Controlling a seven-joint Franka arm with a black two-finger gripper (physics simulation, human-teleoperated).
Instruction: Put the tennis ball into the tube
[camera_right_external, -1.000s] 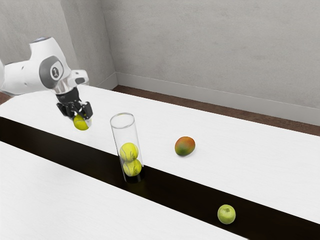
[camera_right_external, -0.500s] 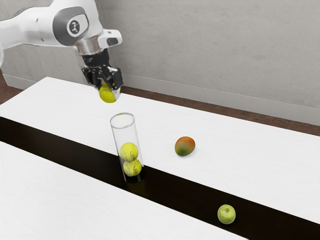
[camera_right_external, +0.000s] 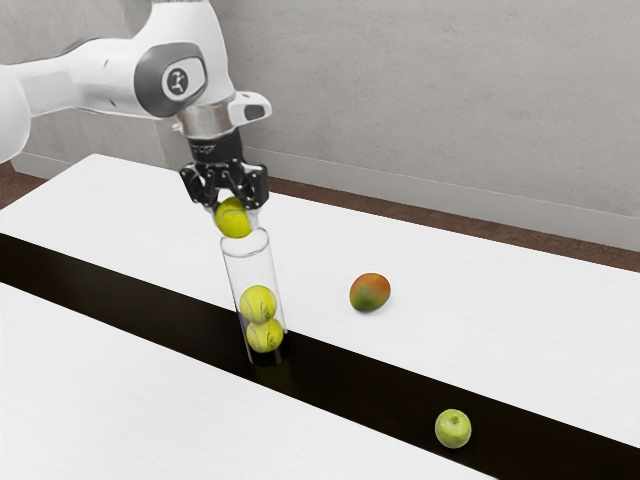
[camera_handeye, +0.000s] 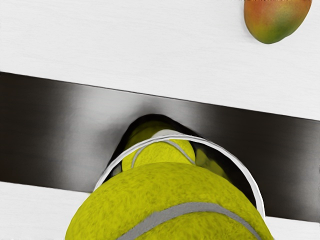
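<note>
Coming across and down since the earlier frame, the gripper (camera_right_external: 235, 214) is now bringing the tennis ball (camera_right_external: 234, 218) close above the mouth of the tube (camera_right_external: 262, 268). Meanwhile the tube is keeping its place, and so are the mango (camera_right_external: 370, 292), lying apart from the tube toward the exterior view's right, and the green apple (camera_right_external: 453, 428), sitting well apart from the tube, nearer the camera. The jaws are pinching the ball from two sides.

The step in hand, as I am judging it, is lining the ball up over the tube before letting it drop. In the wrist view the ball is covering part of the tube's rim (camera_handeye: 259, 200), so I am not able to tell whether it is fully centred. The next move is calling for a small centring check over the tube, a slight lowering, then a release; opening off-centre would be risking a bounce off the rim.

The ball, being round, is pointing nowhere and having no long axis; its grey seam (camera_handeye: 192, 207) is curving across it. The tube is standing upright, its long axis running vertically and its open end facing up, with two balls (camera_right_external: 258, 304) resting stacked inside.
</note>
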